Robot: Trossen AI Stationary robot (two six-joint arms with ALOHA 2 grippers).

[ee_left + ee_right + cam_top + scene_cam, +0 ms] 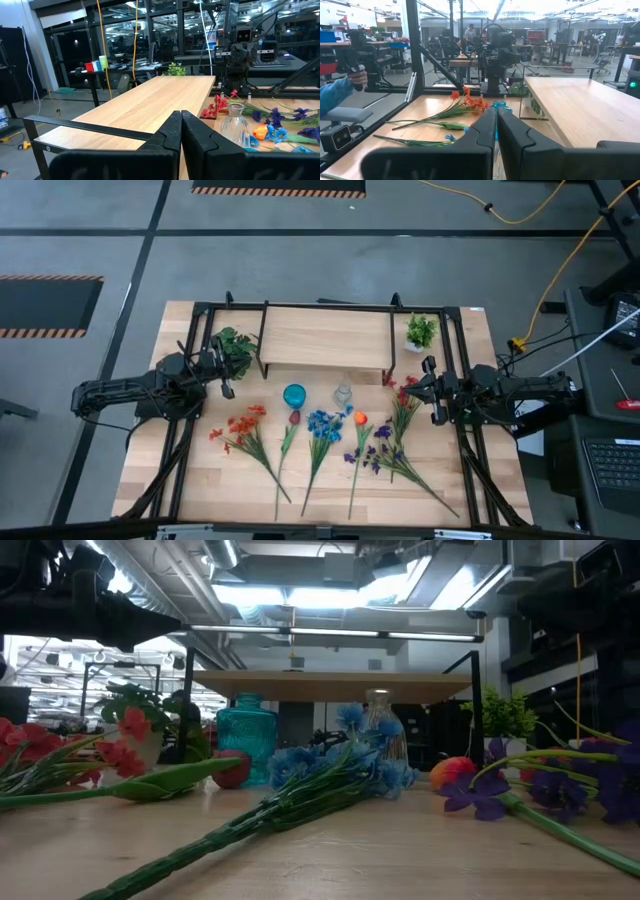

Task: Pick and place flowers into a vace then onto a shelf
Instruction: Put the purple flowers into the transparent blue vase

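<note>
The flowers lie flat on the table's near half: a red-orange spray [245, 428], a dark bud on its stem [291, 430], a blue spray [321, 428], an orange bud [359, 419], purple blooms [384, 452] and a red spray [403, 402]. A teal vase [294, 395] and a clear glass vase [343, 394] stand upright in front of the shelf [325, 340]. My left gripper [228, 378] hovers shut at the shelf's left end. My right gripper [432, 394] hovers shut at its right end. Both point level toward the table's middle and hold nothing.
Two small potted plants stand by the shelf, one at its left end [232, 350] and one at the far right [421, 332]. A black frame [330, 308] rings the table. A person's blue sleeve and hand [340, 90] show beyond the table's edge.
</note>
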